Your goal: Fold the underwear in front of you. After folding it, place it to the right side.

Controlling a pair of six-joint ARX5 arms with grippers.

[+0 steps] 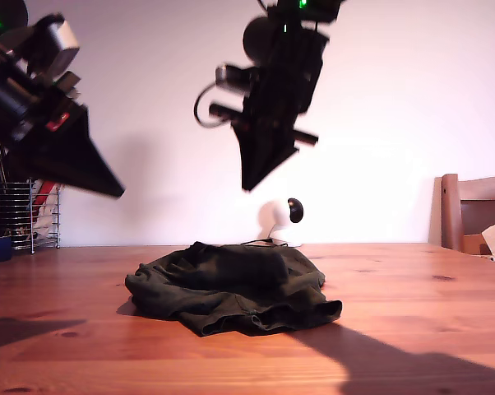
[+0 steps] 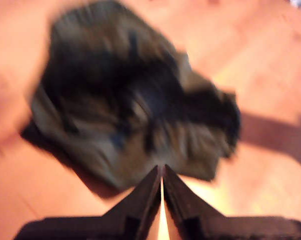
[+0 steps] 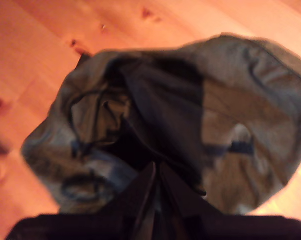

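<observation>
Clenched on nothing, my first pincer (image 2: 162,170) shows its two dark jaws pressed tip to tip with only a thin slit of light between them, hanging over bare table (image 2: 270,65) just short of the cloth's near edge - that view is badly blurred. My second pincer (image 3: 155,167) is likewise closed and empty, tips together, poised right above the underwear (image 3: 190,125), which fills most of its view. In the exterior view, the wooden table (image 1: 412,288) runs across the foreground with long shadows on it. The underwear (image 1: 231,288) lies on it near the middle as a rumpled, very dark olive heap, partly doubled over itself, with a hem bunched toward the camera. Neither pincer touches it. My second pincer (image 1: 247,185) hangs well above the heap's far side, pointing down, while my first pincer (image 1: 116,193) is high at the exterior view's left, tilted down toward the cloth. Behind the heap stands a small white round camera (image 1: 284,216) with a dark lens and a thin cable. Farther back a wire rack (image 1: 30,216) sits at the exterior view's left and a wooden chair (image 1: 474,210) at its right - both before a plain pale wall (image 1: 395,107).
</observation>
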